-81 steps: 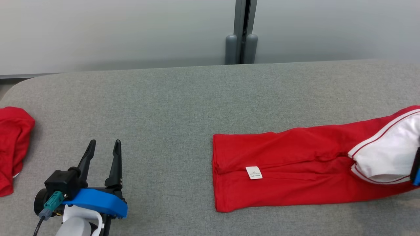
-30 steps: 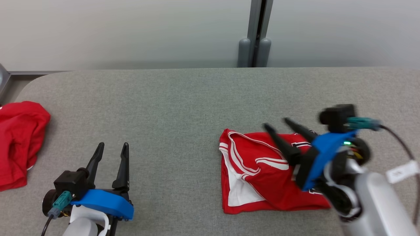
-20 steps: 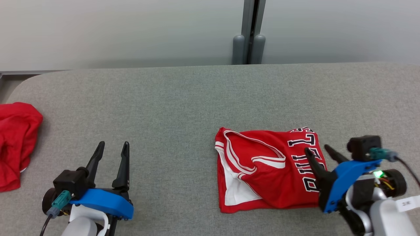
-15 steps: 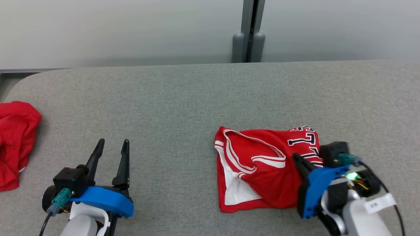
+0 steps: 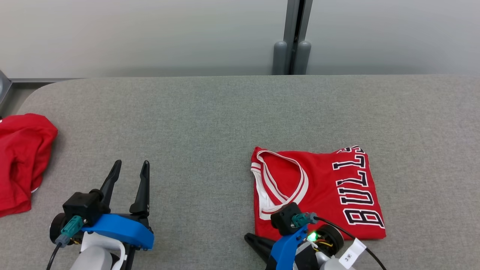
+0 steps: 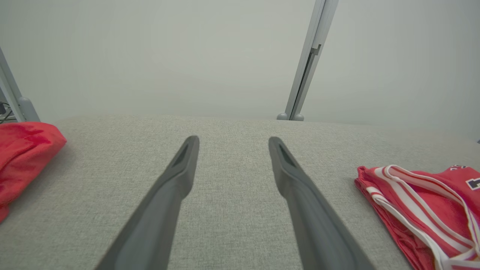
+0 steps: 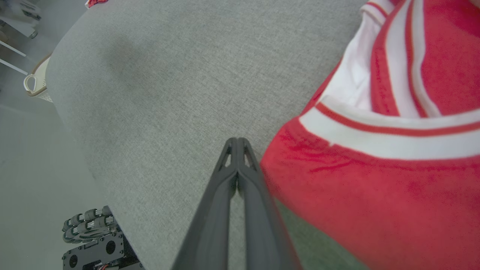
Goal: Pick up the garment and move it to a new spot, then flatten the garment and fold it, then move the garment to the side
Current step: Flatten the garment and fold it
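Observation:
The garment point(image 5: 318, 191) is a red jersey with white trim and dark lettering, lying folded in a flat rectangle on the grey table point(image 5: 210, 120), right of centre. My right gripper point(image 5: 248, 237) is at its near left corner, low over the table, fingers pointing left. In the right wrist view this gripper point(image 7: 236, 141) is shut with nothing between the fingers, just beside the garment's point(image 7: 375, 176) red edge. My left gripper point(image 5: 129, 167) stands open over bare table at the lower left, well apart from the garment point(image 6: 431, 202).
A second red cloth point(image 5: 22, 161) lies bunched at the table's left end, also seen as a red heap point(image 6: 22, 150) in the left wrist view. A pale wall and a grey post point(image 5: 292, 37) run behind the table. The robot's wheeled base point(image 7: 93, 240) shows below the table's rounded front edge.
The right gripper shut and swept from the garment's right side to its near left corner. The garment now lies flatter, its lettering in full view. The left arm kept still.

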Available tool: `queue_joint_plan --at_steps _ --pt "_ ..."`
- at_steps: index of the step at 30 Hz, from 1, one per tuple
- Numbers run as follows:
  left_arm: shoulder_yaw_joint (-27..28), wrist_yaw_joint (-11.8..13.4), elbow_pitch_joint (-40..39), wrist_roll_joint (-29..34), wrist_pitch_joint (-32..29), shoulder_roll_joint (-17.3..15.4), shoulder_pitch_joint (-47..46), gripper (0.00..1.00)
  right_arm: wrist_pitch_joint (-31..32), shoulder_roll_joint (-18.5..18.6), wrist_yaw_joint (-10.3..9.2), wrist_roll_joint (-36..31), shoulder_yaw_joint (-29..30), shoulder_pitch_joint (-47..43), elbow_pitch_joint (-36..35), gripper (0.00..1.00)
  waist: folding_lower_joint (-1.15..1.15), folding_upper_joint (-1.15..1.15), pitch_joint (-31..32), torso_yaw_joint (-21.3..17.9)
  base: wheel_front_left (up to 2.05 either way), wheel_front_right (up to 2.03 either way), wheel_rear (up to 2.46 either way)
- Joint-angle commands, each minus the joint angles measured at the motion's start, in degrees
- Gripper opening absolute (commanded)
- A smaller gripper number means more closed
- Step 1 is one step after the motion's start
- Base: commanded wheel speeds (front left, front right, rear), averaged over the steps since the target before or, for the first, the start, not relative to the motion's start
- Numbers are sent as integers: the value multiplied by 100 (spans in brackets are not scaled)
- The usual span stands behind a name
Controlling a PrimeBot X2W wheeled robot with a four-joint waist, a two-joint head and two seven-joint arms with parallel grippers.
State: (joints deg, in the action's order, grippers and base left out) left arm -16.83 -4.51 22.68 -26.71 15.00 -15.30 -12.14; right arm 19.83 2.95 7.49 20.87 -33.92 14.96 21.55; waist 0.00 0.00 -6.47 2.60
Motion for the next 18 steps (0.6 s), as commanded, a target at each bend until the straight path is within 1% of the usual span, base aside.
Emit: queue_joint_plan --at_steps 1,3,4,7,8,9,10,14,16,18 --pt "41 19 3 5 26 -11 17 100 -50 3 1 130 -56 77 -44 0 0 0 10 -8 0 0 0" --pt "56 30 -11 1 26 -14 56 100 -139 6 1 253 -54 150 -160 0 0 0 41 -32 0 0 0" --pt "57 36 -15 5 25 -14 77 100 -216 30 1 306 44 157 -230 0 0 0 66 -43 0 0 0" --pt "71 46 -45 9 26 1 137 100 -566 109 1 336 551 30 -519 0 0 0 158 -72 0 0 0" --pt "79 52 -59 7 25 5 161 100 -721 134 1 289 799 -38 -626 0 0 0 184 -85 0 0 0" --pt "98 62 -81 11 26 7 189 100 -886 177 1 212 1076 -103 -742 36 0 0 219 -102 0 0 0" --pt "116 75 -108 18 26 15 219 100 -1039 199 1 117 1321 -179 -864 100 0 0 246 -120 0 0 0" --pt "212 101 -185 37 25 29 365 100 -1566 227 1 -262 2388 -565 -1287 100 0 0 359 -189 0 0 0" --pt "259 115 -221 45 25 39 426 100 -1697 232 1 -430 2865 -753 -1421 100 0 0 404 -221 0 0 0" --pt "290 135 -258 55 26 49 495 100 -1803 228 2 -578 3214 -873 -1532 100 0 0 442 -247 0 0 0"
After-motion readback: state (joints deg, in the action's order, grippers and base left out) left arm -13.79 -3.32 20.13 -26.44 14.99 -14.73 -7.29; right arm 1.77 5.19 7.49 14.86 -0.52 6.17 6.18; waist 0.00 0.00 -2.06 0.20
